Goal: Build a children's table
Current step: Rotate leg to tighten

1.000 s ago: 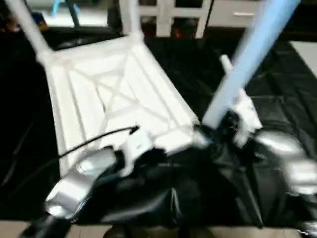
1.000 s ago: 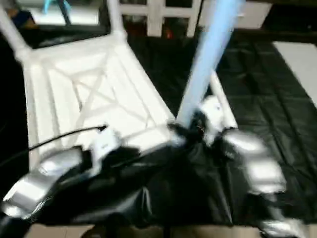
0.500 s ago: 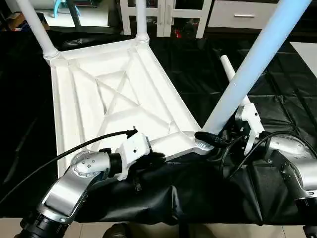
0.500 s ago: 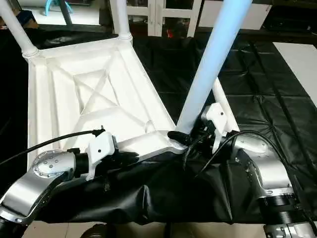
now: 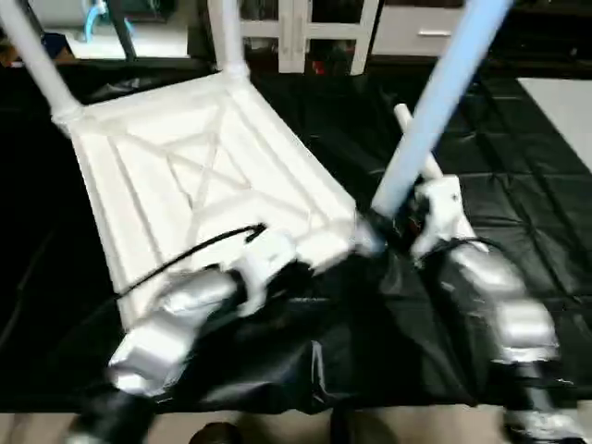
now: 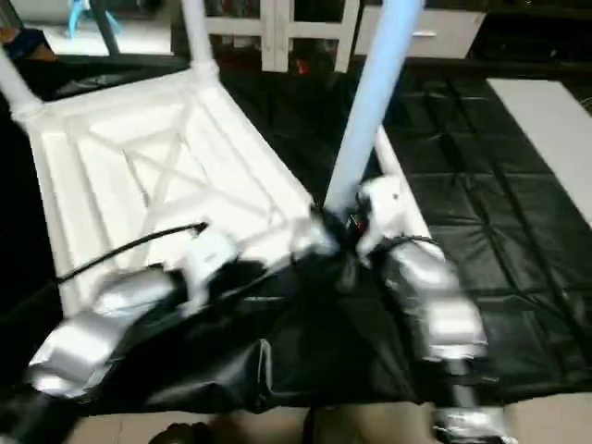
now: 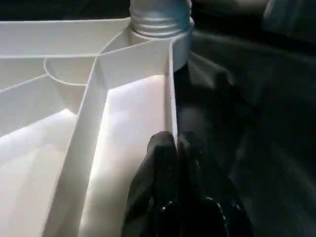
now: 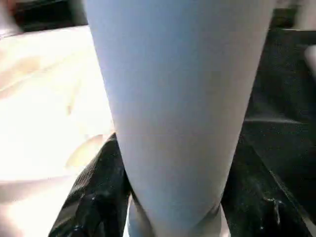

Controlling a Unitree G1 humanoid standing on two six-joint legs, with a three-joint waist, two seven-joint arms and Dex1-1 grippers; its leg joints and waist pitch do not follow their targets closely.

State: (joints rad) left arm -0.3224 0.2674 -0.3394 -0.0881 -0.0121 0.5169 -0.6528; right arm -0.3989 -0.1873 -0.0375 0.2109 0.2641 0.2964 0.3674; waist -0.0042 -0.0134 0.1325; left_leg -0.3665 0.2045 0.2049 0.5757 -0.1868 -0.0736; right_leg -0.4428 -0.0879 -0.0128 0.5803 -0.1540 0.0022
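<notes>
The children's table lies upside down: its white X-ribbed tabletop [image 5: 185, 176] rests on the black cloth, with two legs [image 5: 37, 65] [image 5: 225, 37] standing in the far corner sockets. A third leg [image 5: 435, 102] leans in the near right socket [image 5: 365, 239]. My right gripper [image 5: 384, 227] is shut on this leg near its base, its black fingers [image 8: 94, 197] flanking the tube [image 8: 182, 98]. My left gripper [image 7: 175, 138] is shut on the thin near rim of the tabletop, a little left of that socket [image 7: 160, 15].
Another white leg [image 6: 384, 153] lies loose on the black-draped work table [image 5: 518, 166] just behind my right gripper. The cloth bunches at the table's near edge [image 5: 305, 370]. White cabinets [image 5: 296, 28] stand beyond the far side.
The whole picture has shifted with the head. My right gripper's fingers have closed in on the base of the leaning leg. My left gripper keeps its hold on the rim.
</notes>
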